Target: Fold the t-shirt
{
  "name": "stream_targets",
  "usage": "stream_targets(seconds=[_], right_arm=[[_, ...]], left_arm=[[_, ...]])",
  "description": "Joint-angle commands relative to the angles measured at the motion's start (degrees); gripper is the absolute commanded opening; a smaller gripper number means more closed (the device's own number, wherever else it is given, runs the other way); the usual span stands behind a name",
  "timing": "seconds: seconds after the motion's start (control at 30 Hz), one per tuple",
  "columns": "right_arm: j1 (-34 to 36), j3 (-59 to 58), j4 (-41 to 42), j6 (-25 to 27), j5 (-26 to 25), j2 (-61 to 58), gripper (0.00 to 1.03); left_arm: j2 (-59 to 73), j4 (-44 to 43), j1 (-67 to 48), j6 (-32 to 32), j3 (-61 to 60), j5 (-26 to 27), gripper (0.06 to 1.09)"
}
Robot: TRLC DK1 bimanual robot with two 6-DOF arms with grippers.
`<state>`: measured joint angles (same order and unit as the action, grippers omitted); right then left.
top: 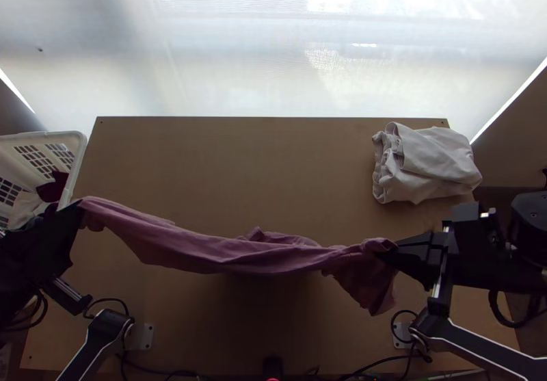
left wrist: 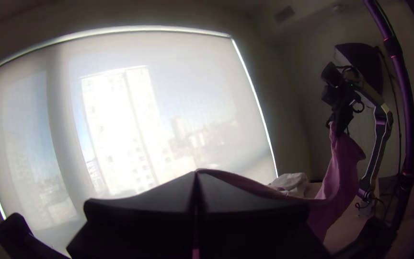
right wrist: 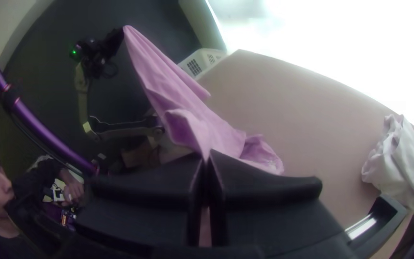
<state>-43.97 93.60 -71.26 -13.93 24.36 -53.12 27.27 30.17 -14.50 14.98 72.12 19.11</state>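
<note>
The pink t-shirt (top: 225, 252) hangs bunched lengthwise between both grippers, raised at its two ends, with its middle sagging over the table. My left gripper (top: 81, 206) is shut on one end at the table's left side; in the left wrist view the left gripper (left wrist: 196, 175) has its fingers together, cloth emerging behind them. My right gripper (top: 391, 245) is shut on the other end, where a loose flap droops. In the right wrist view the right gripper (right wrist: 208, 156) pinches the pink t-shirt (right wrist: 183, 105), which stretches up to the other arm.
A folded white cloth (top: 431, 165) lies at the table's back right. A white basket (top: 78, 155) holding clothes stands at the left edge. Bare table (top: 260, 169) stretches behind the t-shirt. Cables run along the near edge.
</note>
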Motion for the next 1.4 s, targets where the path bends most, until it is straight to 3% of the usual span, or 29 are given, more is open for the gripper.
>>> stream_targets(seconds=[0.0, 0.17, 0.4, 0.7, 0.83, 1.07, 1.37], right_arm=[[-0.3, 12.4, 0.0, 0.0, 0.9, -5.9, 0.03], [1.9, 18.1, 2.0, -1.1, 2.9, -10.7, 0.03], [1.3, 34.8, -1.1, -1.1, 6.0, -19.5, 0.03], [0.7, 38.8, -0.3, -1.3, 7.0, -22.4, 0.03], [-0.1, 33.1, 0.1, -0.2, 7.4, -21.9, 0.03], [-0.5, 34.1, 0.5, -0.7, 7.6, -23.2, 0.03], [2.3, 34.3, -0.1, -2.4, 10.4, -21.8, 0.03]], left_arm=[[1.9, -9.5, 0.4, -2.2, 1.9, 1.4, 0.09], [7.3, -16.2, 0.4, -6.1, 4.8, -0.9, 0.09], [14.9, -17.7, 0.4, -8.9, 13.0, -3.1, 0.09], [16.6, -18.3, 0.4, -14.8, 15.4, -3.8, 0.09], [17.0, -14.6, -0.5, -16.5, 13.2, -3.3, 0.09], [18.5, -6.1, -9.9, -18.4, 13.8, -3.4, 0.09], [19.1, 0.0, -11.2, -20.0, 19.0, -3.2, 0.09]])
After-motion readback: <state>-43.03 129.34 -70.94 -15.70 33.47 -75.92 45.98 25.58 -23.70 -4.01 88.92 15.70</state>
